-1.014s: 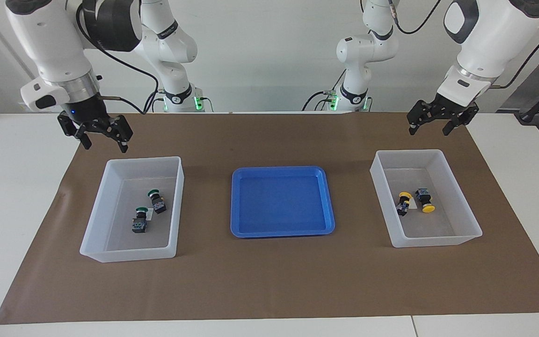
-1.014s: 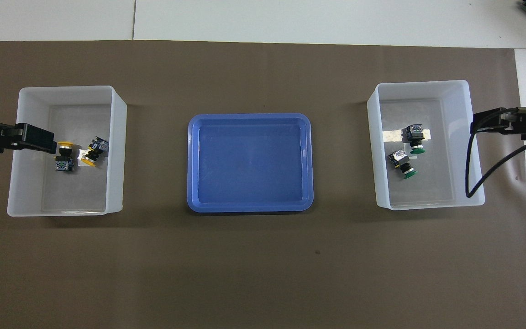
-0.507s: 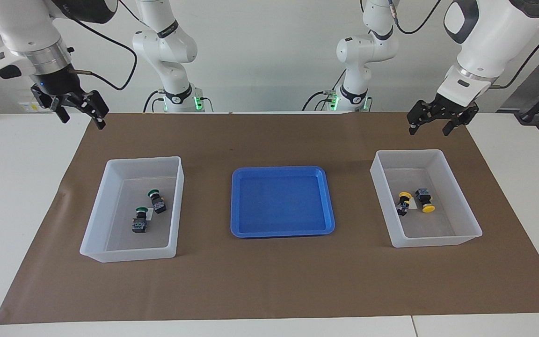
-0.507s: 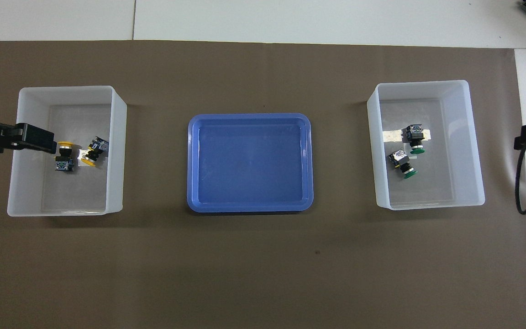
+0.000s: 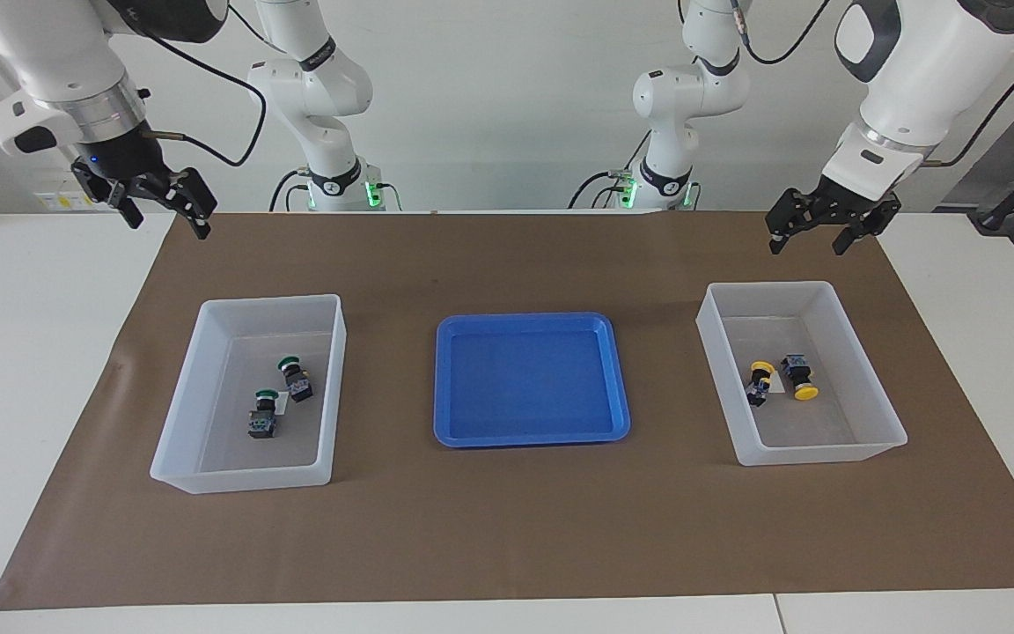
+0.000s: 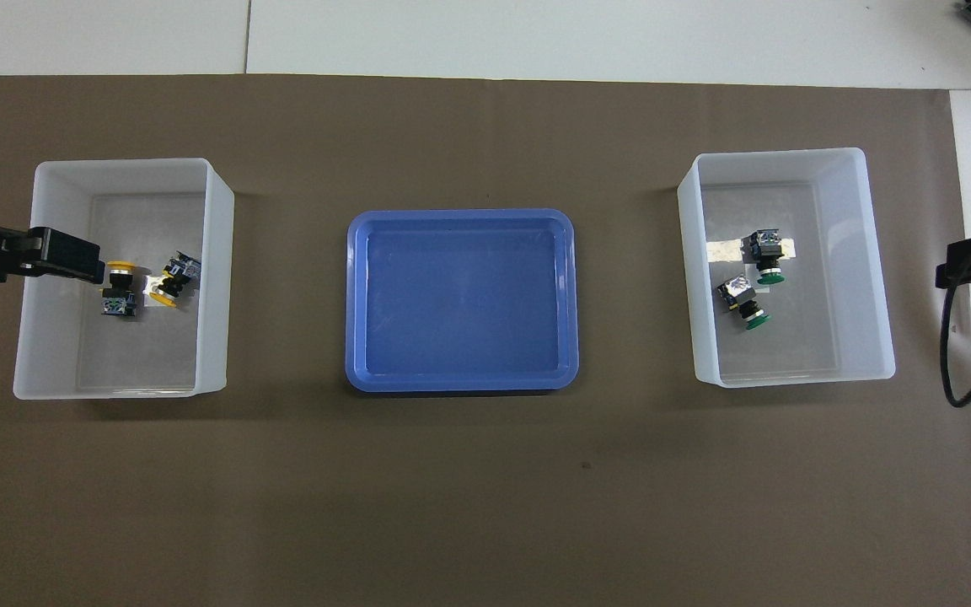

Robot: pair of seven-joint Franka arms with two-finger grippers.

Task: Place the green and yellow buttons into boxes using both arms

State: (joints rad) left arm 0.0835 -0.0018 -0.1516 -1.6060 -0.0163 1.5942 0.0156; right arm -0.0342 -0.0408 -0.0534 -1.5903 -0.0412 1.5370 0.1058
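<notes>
Buttons with green caps, two of them (image 5: 296, 378) (image 5: 262, 414), lie on their sides in the translucent white box (image 5: 208, 475) toward the right arm's end of the table (image 5: 23, 352); the two yellow-capped ones (image 5: 759, 382) (image 5: 800, 375) lie in the matching box (image 5: 890, 431) toward the left arm's end. Each has a blocky black body under a round, smooth cap. Both boxes are rectangular with tall, milky plastic walls and rounded corners.

Compared with a second ago, the right hand (image 5: 162, 210) has risen and pulled back from the rim of the green box; it now hangs high by the green box's outer side, fingers spread wide and holding nothing. In the overhead view only its edge shows. The left hand (image 5: 811, 236) has not moved: it hangs high above the yellow box's outer side, fingers wide apart and empty.

Between the boxes sits a shallow glossy blue tray (image 5: 445, 387) with rounded corners. The mat is matte paper.
</notes>
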